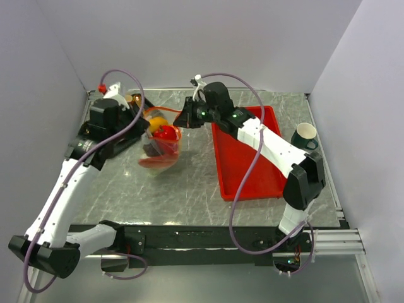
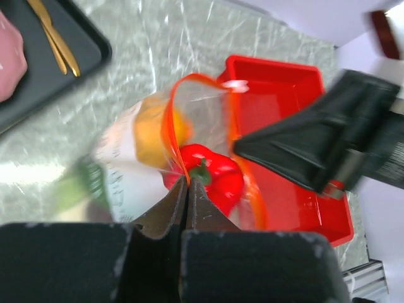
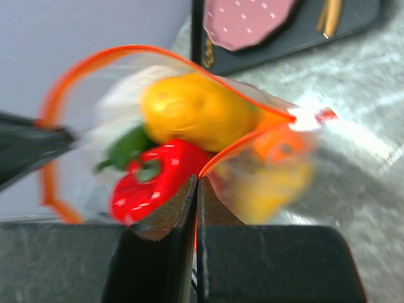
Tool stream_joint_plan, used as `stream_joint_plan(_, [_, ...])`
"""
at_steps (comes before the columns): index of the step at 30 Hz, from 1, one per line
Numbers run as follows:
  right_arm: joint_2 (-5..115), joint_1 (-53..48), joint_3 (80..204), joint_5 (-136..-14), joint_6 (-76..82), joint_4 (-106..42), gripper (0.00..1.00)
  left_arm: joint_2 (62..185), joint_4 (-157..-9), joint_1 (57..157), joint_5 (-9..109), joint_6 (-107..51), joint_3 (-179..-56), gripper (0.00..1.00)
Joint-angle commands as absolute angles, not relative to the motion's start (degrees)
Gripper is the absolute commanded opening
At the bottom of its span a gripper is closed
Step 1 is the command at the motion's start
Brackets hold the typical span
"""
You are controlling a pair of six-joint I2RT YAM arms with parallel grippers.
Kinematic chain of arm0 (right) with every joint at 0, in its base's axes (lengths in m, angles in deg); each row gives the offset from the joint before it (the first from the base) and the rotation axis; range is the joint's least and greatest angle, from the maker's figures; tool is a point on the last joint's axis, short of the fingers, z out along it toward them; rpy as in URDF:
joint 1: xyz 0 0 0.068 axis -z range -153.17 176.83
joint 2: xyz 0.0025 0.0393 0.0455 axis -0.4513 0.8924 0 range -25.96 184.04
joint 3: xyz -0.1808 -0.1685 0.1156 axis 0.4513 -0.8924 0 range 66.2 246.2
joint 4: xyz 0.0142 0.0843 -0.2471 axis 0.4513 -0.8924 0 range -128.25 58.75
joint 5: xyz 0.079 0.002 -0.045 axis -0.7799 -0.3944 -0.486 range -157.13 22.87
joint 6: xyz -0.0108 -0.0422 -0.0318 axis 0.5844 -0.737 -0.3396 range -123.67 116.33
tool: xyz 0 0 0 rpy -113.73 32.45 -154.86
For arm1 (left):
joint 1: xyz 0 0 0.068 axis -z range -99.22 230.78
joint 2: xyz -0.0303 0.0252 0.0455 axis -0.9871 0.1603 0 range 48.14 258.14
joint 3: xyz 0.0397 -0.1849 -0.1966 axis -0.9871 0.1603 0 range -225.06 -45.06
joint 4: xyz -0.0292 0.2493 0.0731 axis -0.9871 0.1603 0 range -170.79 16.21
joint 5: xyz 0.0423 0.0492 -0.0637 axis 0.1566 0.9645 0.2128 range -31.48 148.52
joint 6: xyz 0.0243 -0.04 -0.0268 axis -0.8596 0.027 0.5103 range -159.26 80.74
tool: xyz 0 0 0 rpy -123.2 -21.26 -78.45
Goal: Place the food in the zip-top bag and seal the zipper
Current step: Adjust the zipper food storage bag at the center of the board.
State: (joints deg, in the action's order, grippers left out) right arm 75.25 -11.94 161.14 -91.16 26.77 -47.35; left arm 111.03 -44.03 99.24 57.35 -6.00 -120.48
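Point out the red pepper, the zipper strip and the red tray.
red pepper (image 3: 151, 182): right wrist view, on its glossy red body.
zipper strip (image 2: 166, 129): left wrist view, on the curved stretch of the orange band.
red tray (image 1: 249, 170): top external view, on its bare floor.

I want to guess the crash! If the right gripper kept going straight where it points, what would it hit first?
The right gripper pinches the zip-top bag at its zipper, so it would push into the bag, then probably the red piece inside; depth is unclear.
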Motion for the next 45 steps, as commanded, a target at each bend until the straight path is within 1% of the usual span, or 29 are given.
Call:
stream_joint_plan(1, [77.48, -12.81, 165.51, -94.37, 27.97, -43.91, 0.07, 108.52, -41.06, 99.15, 56.15, -10.61, -124.52, 0.01])
stream_joint_plan(3, [79.85, -12.72, 167.10, -96.57, 28.50, -44.25, 0.07, 107.47, -41.94, 99.15, 53.17, -10.96, -123.56, 0.01])
stream_joint_plan(5, [81.69, -12.81, 168.25, -97.98, 29.46, -43.73, 0.06, 108.60, -40.20, 99.15, 52.80, -12.54, -122.59, 0.01])
stream_joint_plan(6, [81.96, -12.81, 167.72, -97.63, 29.73, -43.64, 0.06, 110.61, -39.57, 99.15, 50.19, -12.89, -122.24, 0.01])
stream_joint_plan(8, [81.44, -12.81, 165.62, -96.67, 29.91, -43.12, 0.06, 112.12, -40.61, 99.15, 46.14, -14.30, -119.78, 0.01])
stream_joint_plan(9, [81.01, -12.90, 163.09, -95.79, 29.82, -42.94, 0.06, 112.04, -42.54, 99.23, 44.04, -13.86, -117.94, 0.01])
stream_joint_plan(10, [80.65, -12.72, 161.67, -95.61, 29.73, -42.42, 0.06, 111.69, -44.82, 99.24, 40.10, -13.16, -113.40, 0.01])
stream_joint_plan(11, [79.87, -12.72, 160.35, -95.09, 29.38, -42.32, 0.06, 111.42, -49.54, 99.32, 37.80, -12.81, -111.18, 0.01])
stream_joint_plan(12, [79.51, -12.72, 157.81, -94.21, 29.29, -42.15, 0.06, 112.03, -50.63, 99.32, 35.69, -12.63, -109.50, 0.01])
stream_joint_plan(13, [79.16, -12.81, 156.57, -93.68, 29.20, -41.97, 0.06, 112.99, -50.99, 99.50, 32.79, -12.98, -108.01, 0.01])
stream_joint_plan(15, [78.02, -12.81, 152.98, -91.84, 28.94, -41.97, 0.06, 115.98, -52.13, 101.33, 30.93, -13.50, -107.29, 0.01])
stream_joint_plan(21, [73.63, -12.64, 145.15, -84.98, 28.32, -42.67, 0.06, 118.53, -59.60, 108.01, 30.13, -10.71, -106.59, 0.01])
stream_joint_plan(23, [72.13, -12.46, 143.82, -82.79, 28.41, -42.23, 0.06, 118.98, -61.79, 109.95, 32.57, -9.64, -107.46, 0.01])
stream_joint_plan(25, [71.51, -12.46, 143.20, -81.38, 28.32, -42.85, 0.06, 119.24, -62.68, 110.57, 33.73, -8.85, -107.90, 0.01])
stream_joint_plan(29, [69.32, -12.46, 142.24, -77.95, 28.49, -43.12, 0.06, 120.64, -59.79, 110.66, 36.89, -9.55, -109.75, 0.01])
stream_joint_plan(30, [68.53, -12.46, 140.49, -77.60, 28.93, -42.59, 0.06, 121.08, -59.35, 110.66, 37.68, -9.81, -109.93, 0.01])
stream_joint_plan(33, [65.71, -12.46, 136.97, -78.38, 30.69, -38.11, 0.07, 124.24, -58.64, 111.10, 34.88, -9.38, -110.62, 0.01])
stream_joint_plan(36, [66.93, -12.46, 137.75, -80.22, 30.78, -39.59, 0.06, 126.97, -60.39, 113.82, 33.47, -8.41, -111.07, 0.01])
stream_joint_plan(39, [66.50, -12.46, 135.65, -81.55, 31.66, -37.67, 0.06, 129.26, -60.14, 116.37, 33.90, -8.06, -112.73, 0.01])
stream_joint_plan(43, [63.79, -12.46, 134.67, -81.29, 31.66, -37.05, 0.06, 129.70, -55.85, 117.60, 40.57, -8.06, -114.93, 0.01])
stream_joint_plan(45, [62.81, -12.37, 134.49, -81.11, 31.40, -37.48, 0.06, 128.83, -54.25, 117.60, 45.84, -8.67, -115.81, 0.01])
